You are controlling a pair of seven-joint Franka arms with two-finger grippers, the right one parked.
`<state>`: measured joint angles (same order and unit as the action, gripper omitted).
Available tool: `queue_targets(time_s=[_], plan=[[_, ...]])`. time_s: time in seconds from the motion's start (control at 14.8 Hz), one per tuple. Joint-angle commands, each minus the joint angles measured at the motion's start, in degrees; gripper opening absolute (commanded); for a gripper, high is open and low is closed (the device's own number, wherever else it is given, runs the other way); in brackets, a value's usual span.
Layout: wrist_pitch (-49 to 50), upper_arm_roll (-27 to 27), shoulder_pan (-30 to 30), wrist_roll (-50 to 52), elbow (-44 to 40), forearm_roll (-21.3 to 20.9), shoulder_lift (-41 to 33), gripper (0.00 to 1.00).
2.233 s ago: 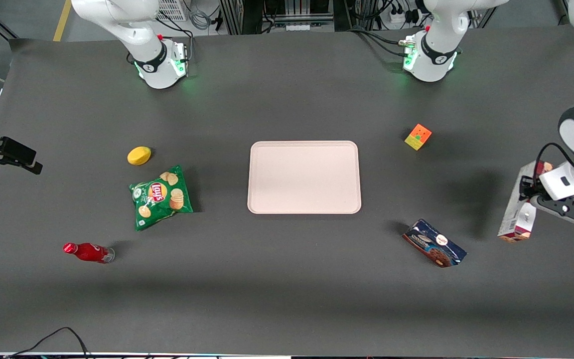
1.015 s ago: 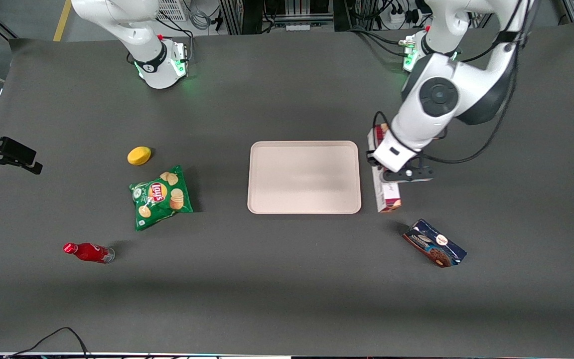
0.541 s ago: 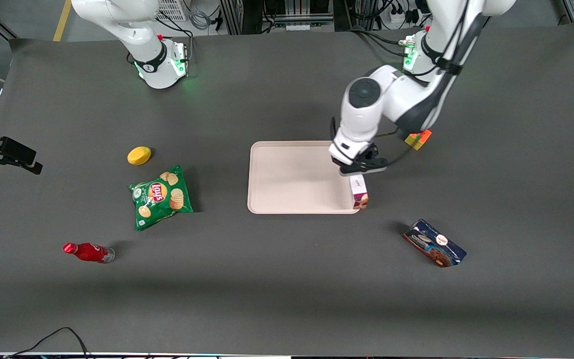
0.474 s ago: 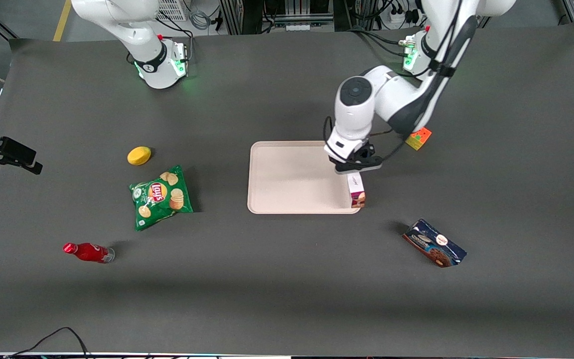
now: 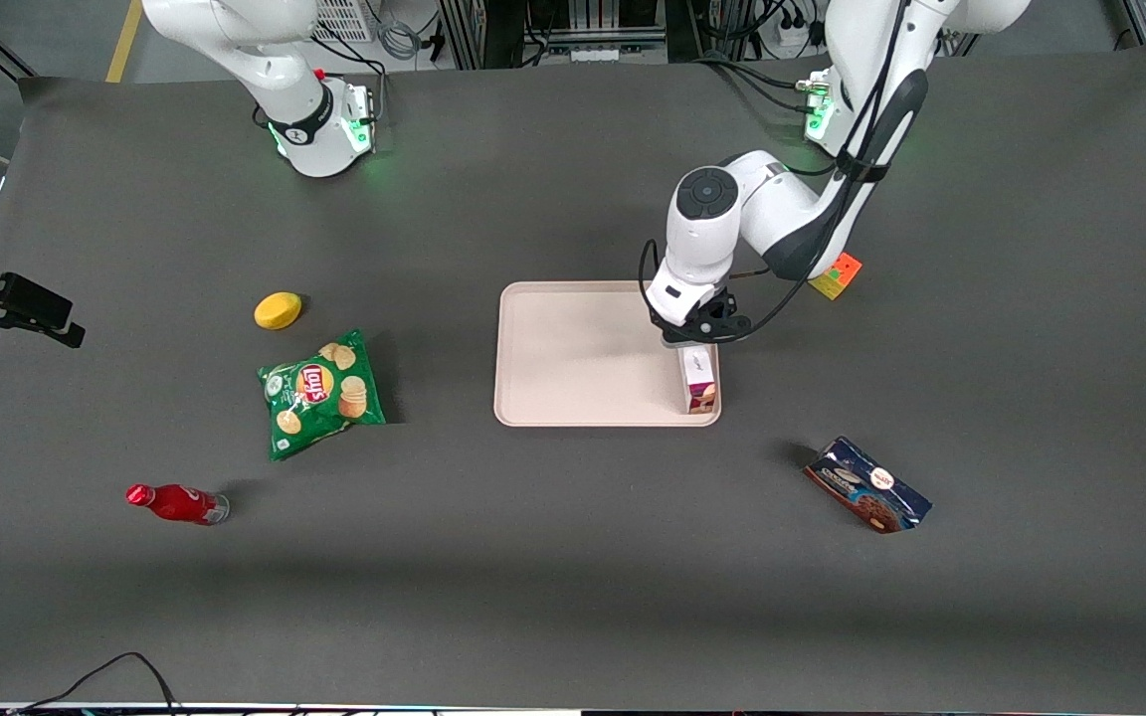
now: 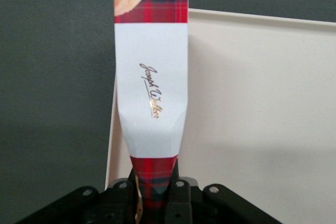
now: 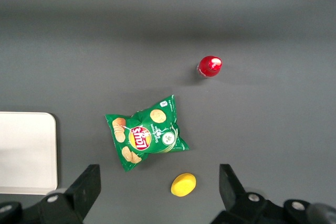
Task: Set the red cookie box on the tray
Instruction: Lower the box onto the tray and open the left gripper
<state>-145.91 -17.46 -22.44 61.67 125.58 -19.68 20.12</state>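
Note:
The red cookie box (image 5: 700, 380) is a slim dark red plaid box with a white label patch. My gripper (image 5: 694, 334) is shut on its end and holds it over the tray's edge toward the working arm's end. In the left wrist view the box (image 6: 152, 87) runs away from my gripper (image 6: 155, 195), whose fingers (image 6: 178, 195) pinch its plaid end, and most of it lies over the tray's rim. The pale pink tray (image 5: 583, 353) lies in the middle of the table and also shows in the left wrist view (image 6: 262, 108).
A dark blue cookie package (image 5: 866, 485) lies nearer the front camera than the tray. A colourful cube (image 5: 836, 273) sits beside my arm. Toward the parked arm's end lie a green chips bag (image 5: 322, 393), a yellow lemon (image 5: 278, 309) and a red bottle (image 5: 177, 503).
My gripper has carried the red cookie box from the working arm's end of the table to the tray, so that it now hangs over the tray's edge.

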Motion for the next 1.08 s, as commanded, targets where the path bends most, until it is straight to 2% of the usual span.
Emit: queue_targets(time_s=[0.0, 0.27, 0.41, 0.47, 0.54, 0.88, 0.95, 1.02], plan=[[-2.80, 0.24, -0.23, 1.70, 0.19, -1.50, 1.32, 0.00], [-2.18, 0.24, -0.23, 1.43, 0.19, -1.50, 1.41, 0.00], [-2.18, 0.41, -0.15, 0.91, 0.10, -1.50, 1.50, 0.56], [-2.01, 0.76, -0.23, 0.91, 0.01, -1.50, 1.41, 0.88], [-1.75, 0.76, -0.23, 1.34, -0.42, -1.50, 1.32, 1.00], [6.06, 1.20, 0.12, -0.31, -5.25, -0.10, 0.88, 1.00], [8.25, 1.55, 0.21, -2.41, -6.74, 1.82, 0.79, 1.00], [10.36, 1.99, 0.29, -6.61, -8.32, 5.75, 0.27, 1.00]])
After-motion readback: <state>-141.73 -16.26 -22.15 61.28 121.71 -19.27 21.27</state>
